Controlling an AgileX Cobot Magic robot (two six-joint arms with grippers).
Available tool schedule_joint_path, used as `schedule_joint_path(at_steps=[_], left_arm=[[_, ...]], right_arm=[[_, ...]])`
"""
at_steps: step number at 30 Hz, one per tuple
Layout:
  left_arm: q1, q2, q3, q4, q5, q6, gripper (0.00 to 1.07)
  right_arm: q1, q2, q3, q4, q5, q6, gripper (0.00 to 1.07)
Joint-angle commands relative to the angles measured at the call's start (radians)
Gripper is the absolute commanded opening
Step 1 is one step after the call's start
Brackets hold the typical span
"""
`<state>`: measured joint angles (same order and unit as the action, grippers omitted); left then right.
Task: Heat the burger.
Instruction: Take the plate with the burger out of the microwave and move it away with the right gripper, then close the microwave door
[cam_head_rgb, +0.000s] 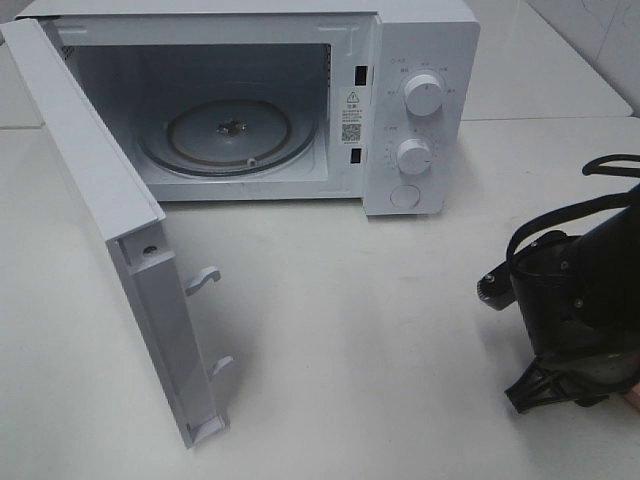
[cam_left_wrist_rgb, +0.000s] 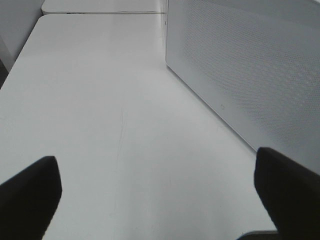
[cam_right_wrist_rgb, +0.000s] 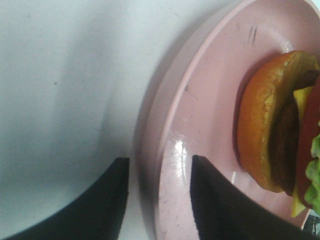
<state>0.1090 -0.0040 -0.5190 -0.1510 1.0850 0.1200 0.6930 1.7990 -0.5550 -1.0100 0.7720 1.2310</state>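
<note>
Right wrist view gives me the right pincer (cam_right_wrist_rgb: 159, 200) straddling the rim of the pink plate (cam_right_wrist_rgb: 200, 125) — one finger outside on the desk (cam_right_wrist_rgb: 60, 90), one inside on the plate — though I cannot tell whether it grips the rim. I see the burger (cam_right_wrist_rgb: 280, 125) sitting on that plate, just beyond the inner finger. Exterior high shows the microwave (cam_head_rgb: 420, 60) with its door (cam_head_rgb: 110, 230) swung wide and the glass turntable (cam_head_rgb: 230, 135) bare, while my left pincer (cam_left_wrist_rgb: 157, 195) hangs spread wide over the desk beside the microwave.

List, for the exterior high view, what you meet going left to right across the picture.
Open microwave door → glass turntable inside the microwave → two control knobs → right arm at the right edge.
</note>
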Motion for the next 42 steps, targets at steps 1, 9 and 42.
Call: schedule_joint_path(at_steps=[1,9,42], left_arm=[[0.004,-0.019,0.001,0.003,-0.011,-0.006,1.00],[0.004,-0.019,0.001,0.003,-0.011,-0.006,1.00],[0.004,-0.019,0.001,0.003,-0.011,-0.006,1.00]], right_arm=[[-0.003,-0.022,0.004,0.013,-0.005,-0.042,0.52],[-0.003,-0.182,0.004,0.122,0.006,-0.207,0.65],[-0.003,-0.874,-0.093,0.763,0.100,-1.006,0.76]])
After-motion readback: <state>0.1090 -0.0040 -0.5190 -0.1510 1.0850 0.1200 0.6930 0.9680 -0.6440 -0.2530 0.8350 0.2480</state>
